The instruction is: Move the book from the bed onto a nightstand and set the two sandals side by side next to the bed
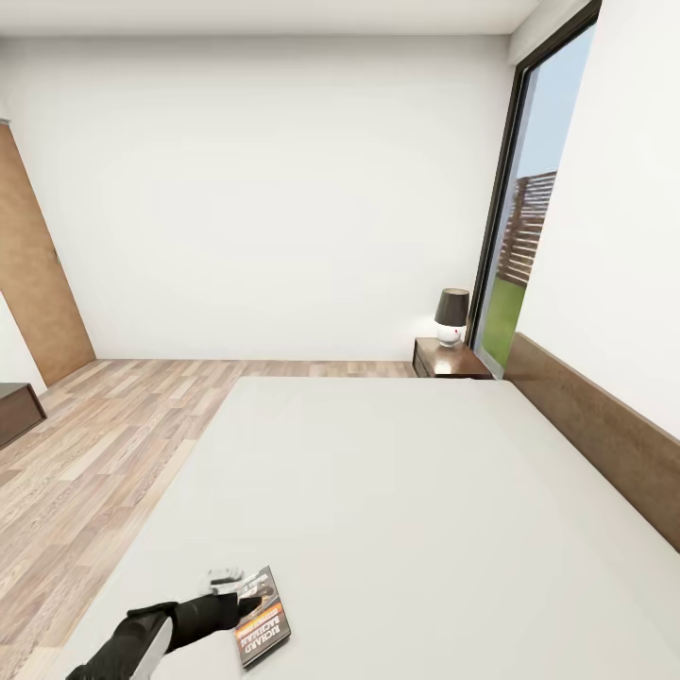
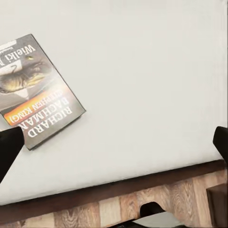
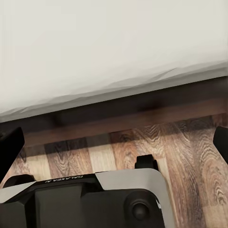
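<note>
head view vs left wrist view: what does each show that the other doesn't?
Head view: nightstand with a lamp, window, headboard, brown door panel, and the left gripper over the book. Left wrist view: the bed frame's dark side rail and part of the robot's base. Both: book, mattress, plank floor.

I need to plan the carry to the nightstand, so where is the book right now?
In the head view the book lies flat on the bed, near its front left edge, right beside the left claw. The nightstand stands past the bed's far right corner.
</note>
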### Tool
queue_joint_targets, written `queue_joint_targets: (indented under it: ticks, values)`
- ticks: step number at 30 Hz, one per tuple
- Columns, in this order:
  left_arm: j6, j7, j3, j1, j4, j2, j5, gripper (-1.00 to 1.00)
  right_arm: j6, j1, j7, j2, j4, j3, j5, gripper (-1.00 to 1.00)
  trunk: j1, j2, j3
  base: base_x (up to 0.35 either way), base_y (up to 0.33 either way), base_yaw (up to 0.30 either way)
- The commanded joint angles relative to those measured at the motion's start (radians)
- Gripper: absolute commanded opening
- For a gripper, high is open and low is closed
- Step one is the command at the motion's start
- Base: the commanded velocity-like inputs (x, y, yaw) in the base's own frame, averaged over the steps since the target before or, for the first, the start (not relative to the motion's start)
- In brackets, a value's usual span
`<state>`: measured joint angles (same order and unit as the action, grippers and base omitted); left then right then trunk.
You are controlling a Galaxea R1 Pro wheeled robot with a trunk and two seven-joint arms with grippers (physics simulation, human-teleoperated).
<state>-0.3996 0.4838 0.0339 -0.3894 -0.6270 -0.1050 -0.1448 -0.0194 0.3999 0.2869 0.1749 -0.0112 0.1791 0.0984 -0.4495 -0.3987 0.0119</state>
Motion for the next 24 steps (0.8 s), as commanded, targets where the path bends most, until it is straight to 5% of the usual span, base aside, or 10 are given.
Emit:
queue_joint_targets:
  ticks: [1,8,15,18,24]
  values:
    - [-0.058,0.032,0.003,0.000,-0.051,-0.004,-0.007,1.00,-0.002,0.000,0.005,0.000,0.000,0.002,0.010,1.00,-0.001,-0.001,0.001,0.000,0.000,0.000]
    - [-0.318,0.111,0.006,-0.003,-0.321,-0.036,-0.012,1.00,-0.002,0.000,0.005,0.000,0.000,0.002,0.011,1.00,-0.001,-0.001,0.001,0.000,0.000,0.000]
    - [-0.428,0.107,0.025,-0.064,-0.440,-0.039,-0.013,1.00,-0.002,0.000,0.005,0.000,0.000,0.002,0.008,1.00,-0.001,-0.001,0.001,0.000,0.000,0.000]
    - [-0.441,0.022,0.066,-0.150,-0.451,-0.017,-0.013,1.00,-0.002,0.000,0.008,0.001,0.000,0.002,0.007,1.00,-0.001,-0.001,0.001,0.000,0.000,0.000]
    - [-0.439,-0.209,0.158,-0.212,-0.456,0.046,-0.026,1.00,-0.004,0.000,0.014,0.001,0.000,0.002,0.006,1.00,-0.001,-0.001,0.001,0.000,0.000,0.000]
